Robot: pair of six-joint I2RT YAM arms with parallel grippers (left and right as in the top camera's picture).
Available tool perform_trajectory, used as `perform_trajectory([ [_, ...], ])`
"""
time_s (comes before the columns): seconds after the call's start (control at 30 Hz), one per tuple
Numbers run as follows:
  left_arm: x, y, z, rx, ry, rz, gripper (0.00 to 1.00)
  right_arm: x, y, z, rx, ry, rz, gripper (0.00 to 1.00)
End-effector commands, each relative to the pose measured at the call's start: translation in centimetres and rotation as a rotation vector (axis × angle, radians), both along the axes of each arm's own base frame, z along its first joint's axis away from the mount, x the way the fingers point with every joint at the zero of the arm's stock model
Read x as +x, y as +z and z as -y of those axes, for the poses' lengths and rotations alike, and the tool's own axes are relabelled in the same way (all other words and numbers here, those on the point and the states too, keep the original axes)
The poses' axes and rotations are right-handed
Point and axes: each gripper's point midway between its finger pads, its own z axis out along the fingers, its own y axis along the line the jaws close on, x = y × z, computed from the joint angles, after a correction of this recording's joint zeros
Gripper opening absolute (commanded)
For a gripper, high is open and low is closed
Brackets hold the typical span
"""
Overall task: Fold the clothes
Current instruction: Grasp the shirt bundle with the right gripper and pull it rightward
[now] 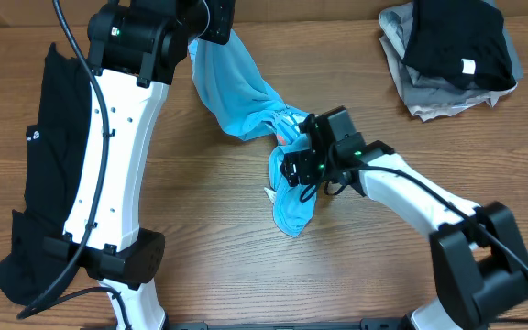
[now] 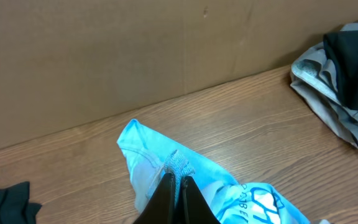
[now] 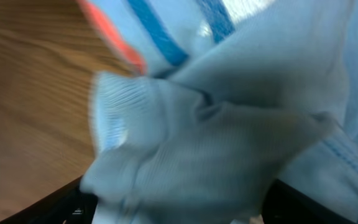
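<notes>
The light blue T-shirt (image 1: 246, 101) lies bunched and stretched diagonally across the middle of the table, its printed logo (image 2: 263, 202) showing. My left gripper (image 2: 178, 177) is shut on the shirt's ribbed collar (image 2: 178, 162) at the far end, near the back wall. My right gripper (image 1: 289, 165) hovers over the shirt's lower part, its dark fingers (image 3: 61, 202) spread wide with a blurred fold of blue fabric (image 3: 216, 143) bunched between them. A long black garment (image 1: 44, 156) lies flat along the left side, partly hidden under my left arm.
A pile of grey and black clothes (image 1: 452, 55) sits at the back right corner. A cardboard wall (image 2: 135, 56) closes the table's far edge. Bare wood (image 1: 218, 247) shows at the front.
</notes>
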Motion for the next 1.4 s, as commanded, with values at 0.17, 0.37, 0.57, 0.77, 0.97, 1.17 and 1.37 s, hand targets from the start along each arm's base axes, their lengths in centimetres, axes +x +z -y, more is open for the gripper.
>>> perform_trajectory([
  [0.17,0.0,0.4,-2.1,0.072,0.075,0.019,0.04,1.5,-0.7,2.4,-0.072,-0.202,-0.011,0.07],
  [0.37,-0.6,2.1,-5.0,0.059,0.132,0.047,0.04,1.9,5.6,4.6,-0.011,-0.285,0.0,0.04],
  [0.57,-3.3,6.7,-8.5,0.034,0.196,0.142,0.04,0.3,14.3,8.8,0.003,-0.341,0.037,0.04],
  [0.77,-6.7,10.4,-13.0,0.043,0.31,0.22,0.04,-2.4,17.3,12.7,0.0,-0.392,0.031,0.04],
  [0.97,-9.7,12.4,-16.7,0.083,0.439,0.264,0.04,-4.4,20.6,12.4,0.137,-0.27,0.078,0.04],
  [1.17,-12.0,14.1,-17.9,0.096,0.49,0.307,0.04,-5.8,22.4,14.3,0.137,-0.323,0.125,0.04],
  [1.37,-12.9,14.7,-18.0,0.09,0.492,0.325,0.04,-8.5,22.0,14.6,0.116,-0.317,0.061,0.04],
])
